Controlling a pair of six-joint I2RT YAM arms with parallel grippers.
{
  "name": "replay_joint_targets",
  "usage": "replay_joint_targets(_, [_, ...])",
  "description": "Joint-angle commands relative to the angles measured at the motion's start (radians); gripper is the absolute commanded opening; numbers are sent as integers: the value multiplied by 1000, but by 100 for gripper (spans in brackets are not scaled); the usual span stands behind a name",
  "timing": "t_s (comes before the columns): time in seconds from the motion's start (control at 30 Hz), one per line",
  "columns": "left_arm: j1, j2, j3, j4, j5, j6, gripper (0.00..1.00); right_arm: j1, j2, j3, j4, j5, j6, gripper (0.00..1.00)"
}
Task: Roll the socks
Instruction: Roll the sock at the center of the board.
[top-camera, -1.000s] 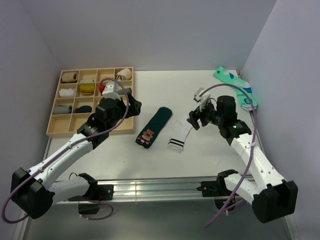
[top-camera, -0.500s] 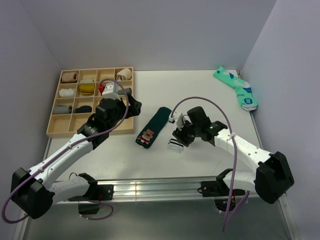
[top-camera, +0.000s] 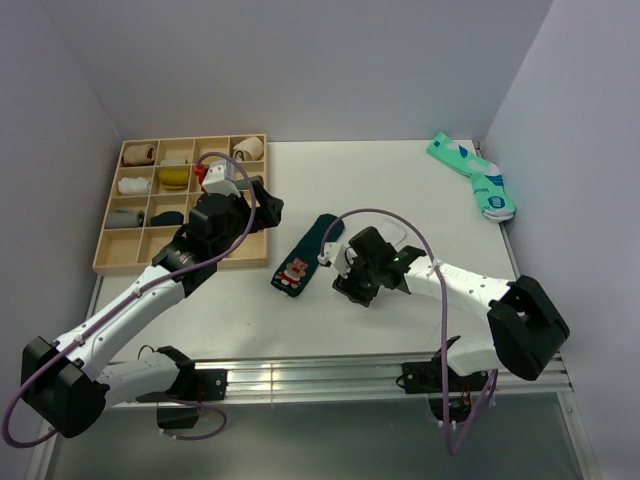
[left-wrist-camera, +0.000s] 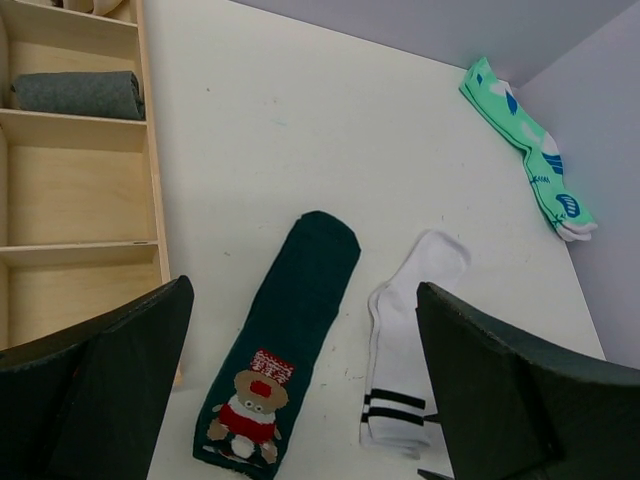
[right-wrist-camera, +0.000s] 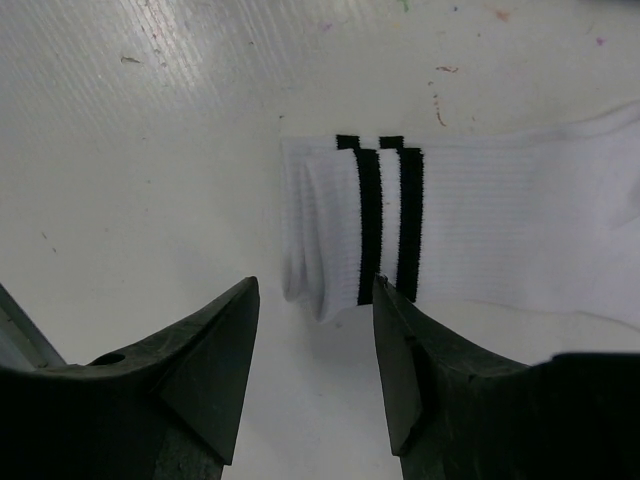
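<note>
**Both socks flat on table, right arm down over white cuff**

Two socks lie unrolled mid-table, side by side w/ a thin strip of table between them, not touching. The dark green sock is on the left, near the wooden tray. Its cuff end, w/ a red-and-white figure, points toward the arms and its toe points away. The white sock lies to its right, black stripes at the near end, toe slightly bent.

The right gripper sits low over the white sock's striped cuff. Its jaws are apart w/ the cuff edge showing in the gap, and nothing is clamped. Can't tell if the tips touch the fabric.

The left gripper hangs up by the tray's right side, jaws spread wide and holding nothing.

A mint-green pair lies at the far right corner, well apart. A grey rolled sock sits in one tray compartment.
</note>
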Motion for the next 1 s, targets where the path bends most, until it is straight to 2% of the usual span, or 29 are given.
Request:
replay_joint_targets(0.0, [-3, -19, 44, 3, -7, 18, 100, 20, 32, 22, 24, 29, 11, 56])
replay_joint_targets(0.97, [0, -7, 38, 6, -1, 20, 100, 69, 118, 26, 51, 69, 37, 53])
